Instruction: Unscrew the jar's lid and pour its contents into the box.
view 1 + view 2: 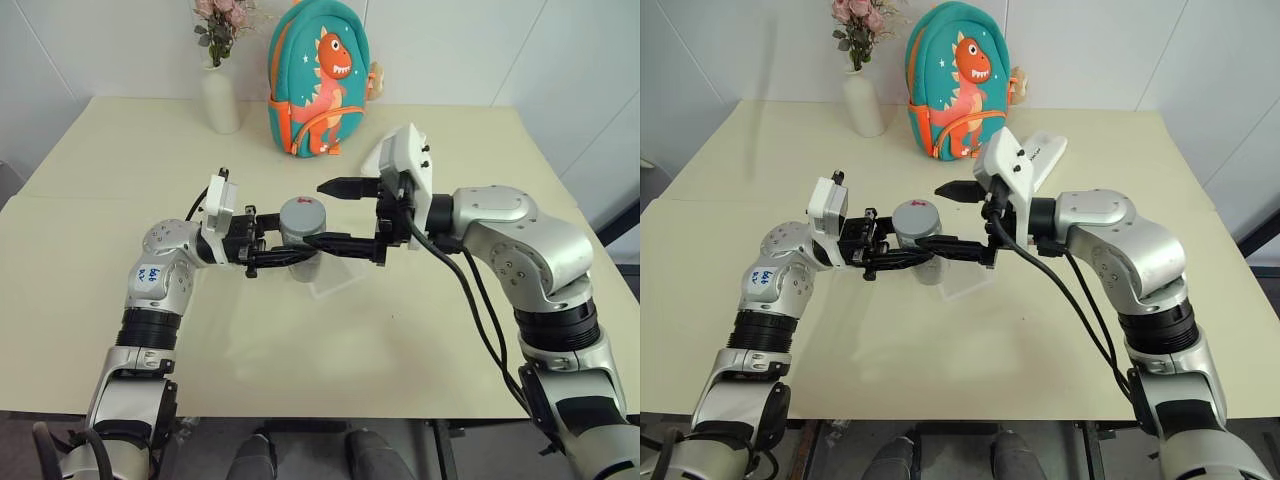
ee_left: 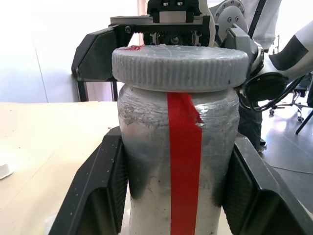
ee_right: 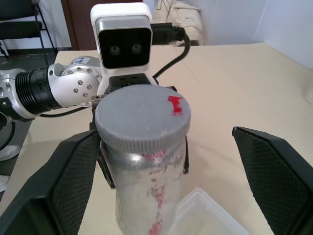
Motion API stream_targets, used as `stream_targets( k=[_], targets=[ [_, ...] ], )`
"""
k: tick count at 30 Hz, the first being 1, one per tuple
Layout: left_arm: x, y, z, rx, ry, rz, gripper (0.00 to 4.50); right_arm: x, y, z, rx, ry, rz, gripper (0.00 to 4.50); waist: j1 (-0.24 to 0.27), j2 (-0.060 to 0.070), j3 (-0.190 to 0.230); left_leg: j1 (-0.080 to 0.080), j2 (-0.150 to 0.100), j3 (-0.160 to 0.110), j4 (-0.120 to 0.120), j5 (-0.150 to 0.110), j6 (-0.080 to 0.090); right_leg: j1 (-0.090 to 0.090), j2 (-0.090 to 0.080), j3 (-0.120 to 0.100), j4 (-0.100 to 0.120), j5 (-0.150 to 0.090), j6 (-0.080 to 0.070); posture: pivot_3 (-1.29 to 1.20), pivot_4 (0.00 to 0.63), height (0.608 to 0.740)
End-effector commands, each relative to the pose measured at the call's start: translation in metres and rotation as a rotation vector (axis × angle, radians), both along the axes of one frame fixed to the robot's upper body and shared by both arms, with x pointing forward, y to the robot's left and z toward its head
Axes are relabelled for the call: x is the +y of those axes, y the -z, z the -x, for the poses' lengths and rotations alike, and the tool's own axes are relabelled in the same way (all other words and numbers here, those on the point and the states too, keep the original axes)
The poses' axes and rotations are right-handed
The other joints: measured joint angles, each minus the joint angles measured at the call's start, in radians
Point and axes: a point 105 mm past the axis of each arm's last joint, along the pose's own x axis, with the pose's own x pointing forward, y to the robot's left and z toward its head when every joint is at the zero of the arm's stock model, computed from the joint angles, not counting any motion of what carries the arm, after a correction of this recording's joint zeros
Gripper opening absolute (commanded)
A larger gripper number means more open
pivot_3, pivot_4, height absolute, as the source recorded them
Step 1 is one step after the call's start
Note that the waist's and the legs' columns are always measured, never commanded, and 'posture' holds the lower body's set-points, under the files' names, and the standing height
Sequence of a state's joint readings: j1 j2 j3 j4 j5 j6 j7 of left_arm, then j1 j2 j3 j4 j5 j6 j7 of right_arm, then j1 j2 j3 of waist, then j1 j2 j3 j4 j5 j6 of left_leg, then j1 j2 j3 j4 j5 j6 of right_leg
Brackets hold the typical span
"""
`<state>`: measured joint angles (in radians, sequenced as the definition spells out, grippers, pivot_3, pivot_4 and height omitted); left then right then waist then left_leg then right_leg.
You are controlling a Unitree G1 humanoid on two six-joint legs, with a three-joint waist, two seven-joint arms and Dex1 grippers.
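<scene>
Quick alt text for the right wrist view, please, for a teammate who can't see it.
The jar with its grey lid on stands between the right pincer's open fingers, gripped by the left pincer; the clear box lies beside it.

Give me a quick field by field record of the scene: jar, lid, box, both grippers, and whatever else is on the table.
jar: upright, clamped by left gripper
lid: on the jar
right gripper: open, fingers either side of the lid, apart from it
box: on the table, beside the jar
other: vase, dinosaur backpack at the far edge
</scene>
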<state>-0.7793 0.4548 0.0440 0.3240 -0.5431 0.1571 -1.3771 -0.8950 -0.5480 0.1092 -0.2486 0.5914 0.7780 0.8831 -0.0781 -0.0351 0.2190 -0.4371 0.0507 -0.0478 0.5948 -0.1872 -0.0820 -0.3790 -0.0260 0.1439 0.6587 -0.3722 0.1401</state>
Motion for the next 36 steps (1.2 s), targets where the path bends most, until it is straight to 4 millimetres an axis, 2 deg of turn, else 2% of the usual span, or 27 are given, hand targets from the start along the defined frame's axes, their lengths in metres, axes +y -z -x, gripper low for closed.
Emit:
stream_targets(
  k=[1,6,12,22,30,36],
  targets=[
    [0.005,-0.008,0.004,-0.046,0.002,0.010,2.18,-0.011,-0.008,0.005,-0.033,0.022,-0.005,4.47,0.000,0.000,0.000,0.000,0.000,0.000,0.000,0.000,0.000,0.000,0.000,0.000,0.000,0.000,0.000,0.00,0.150,0.740],
    [0.006,-0.008,0.001,-0.044,-0.005,0.012,2.18,-0.010,-0.012,0.018,-0.021,-0.025,-0.018,4.47,0.000,0.000,0.000,0.000,0.000,0.000,0.000,0.000,0.000,0.000,0.000,0.000,0.000,0.000,0.000,0.00,0.150,0.740],
    [-0.002,-0.009,0.001,-0.049,0.025,0.020,2.18,0.003,-0.020,0.019,-0.029,-0.053,-0.069,4.47,-0.001,0.000,0.000,0.000,0.000,0.000,0.000,0.000,0.000,0.000,0.000,0.000,0.000,0.000,0.000,0.00,0.150,0.740],
    [-0.019,-0.008,0.003,-0.060,0.076,0.028,2.18,0.028,-0.020,0.018,-0.024,-0.116,-0.107,4.47,-0.001,0.000,0.000,0.000,0.000,0.000,0.000,0.000,0.000,0.000,0.000,0.000,0.000,0.000,0.000,0.00,0.150,0.740],
    [-0.025,-0.009,0.008,-0.081,0.103,0.019,2.18,0.044,-0.016,0.013,-0.027,-0.134,-0.098,4.47,-0.003,0.000,0.000,0.000,0.000,0.000,0.000,0.000,0.000,0.000,0.000,0.000,0.001,0.000,0.000,0.00,0.150,0.740],
    [-0.021,-0.010,0.011,-0.086,0.100,0.016,2.18,0.040,-0.016,0.006,-0.036,-0.104,-0.096,4.47,0.000,0.000,0.000,0.000,0.000,0.000,0.000,0.000,0.000,0.000,0.000,0.000,0.001,0.000,0.000,0.00,0.150,0.740]
  ],
)
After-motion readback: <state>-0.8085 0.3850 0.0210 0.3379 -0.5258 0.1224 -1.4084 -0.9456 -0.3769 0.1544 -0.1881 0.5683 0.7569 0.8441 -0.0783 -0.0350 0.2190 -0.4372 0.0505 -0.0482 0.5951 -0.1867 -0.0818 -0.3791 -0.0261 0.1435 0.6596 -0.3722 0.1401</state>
